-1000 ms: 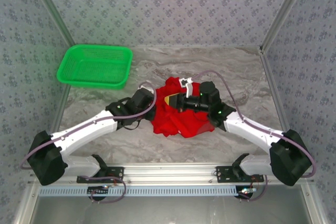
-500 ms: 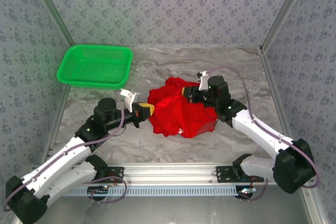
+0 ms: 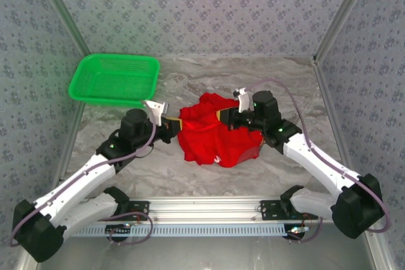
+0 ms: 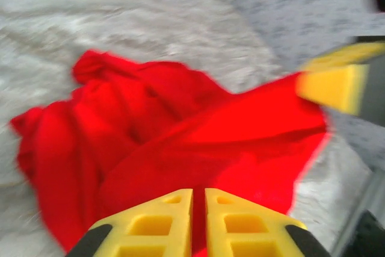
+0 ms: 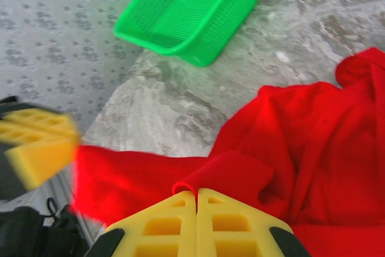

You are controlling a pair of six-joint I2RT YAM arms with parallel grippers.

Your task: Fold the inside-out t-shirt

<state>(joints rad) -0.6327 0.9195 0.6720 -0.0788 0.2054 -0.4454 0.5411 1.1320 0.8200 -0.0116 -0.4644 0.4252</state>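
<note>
The inside-out t-shirt point(image 3: 215, 140) is a crumpled bright red heap in the middle of the marble table. My left gripper point(image 3: 172, 124) sits at its left edge. In the left wrist view the left gripper point(image 4: 198, 194) has its yellow jaws nearly together with red cloth point(image 4: 180, 130) in the slit. My right gripper point(image 3: 223, 117) is at the heap's upper middle. In the right wrist view the right gripper point(image 5: 197, 194) is shut on a raised fold of the shirt point(image 5: 313, 136). A band of cloth stretches between the two grippers.
A green plastic basket point(image 3: 115, 79) stands at the back left of the table, also seen in the right wrist view point(image 5: 192, 10). Patterned walls close in the back and both sides. Bare marble point(image 3: 285, 80) lies around the shirt.
My left gripper rose and turned by the shirt's left edge. My right gripper shifted right, then slightly back left, and the cloth spread wider.
</note>
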